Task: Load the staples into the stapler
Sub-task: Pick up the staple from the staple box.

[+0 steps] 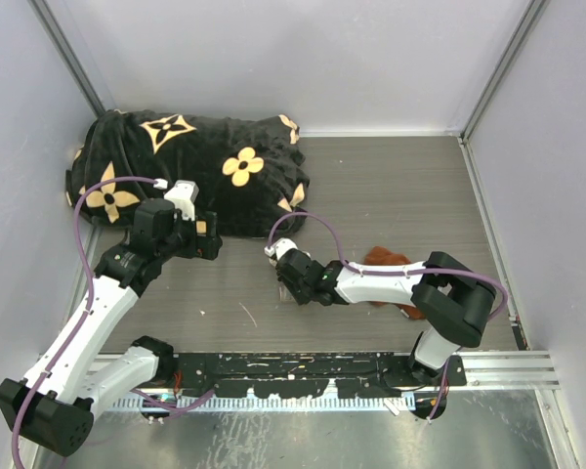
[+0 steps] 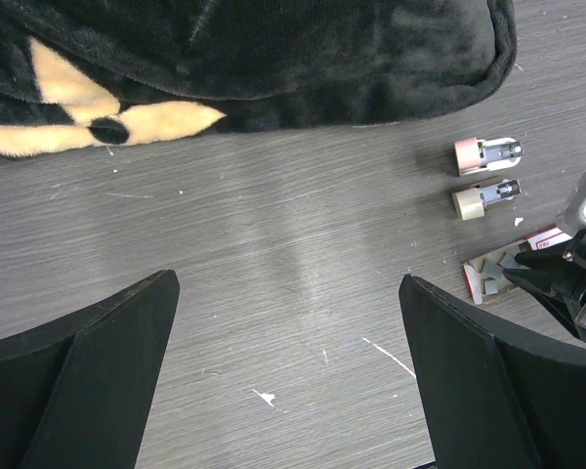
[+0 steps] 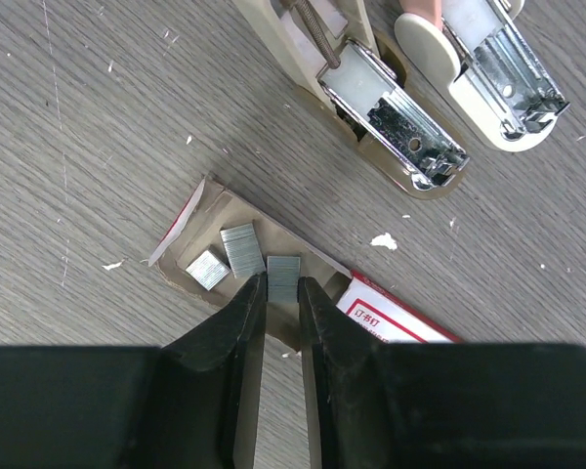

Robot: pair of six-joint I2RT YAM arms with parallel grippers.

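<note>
A black blanket [image 1: 195, 166] with tan flowers lies at the back left of the table [image 1: 400, 186]. The left gripper [image 2: 288, 278] hangs wide open over bare table in front of it. A brown cloth [image 1: 386, 259] shows under the right arm. The pink stapler [image 3: 488, 68] and a beige stapler [image 3: 391, 122] lie side by side, metal channels exposed, near the box [image 3: 391, 318]. Its tray [image 3: 220, 200] holds three strips of staples [image 3: 283, 269]. The right gripper [image 3: 281, 283] straddles one strip with narrow jaws; whether they pinch it I cannot tell.
</note>
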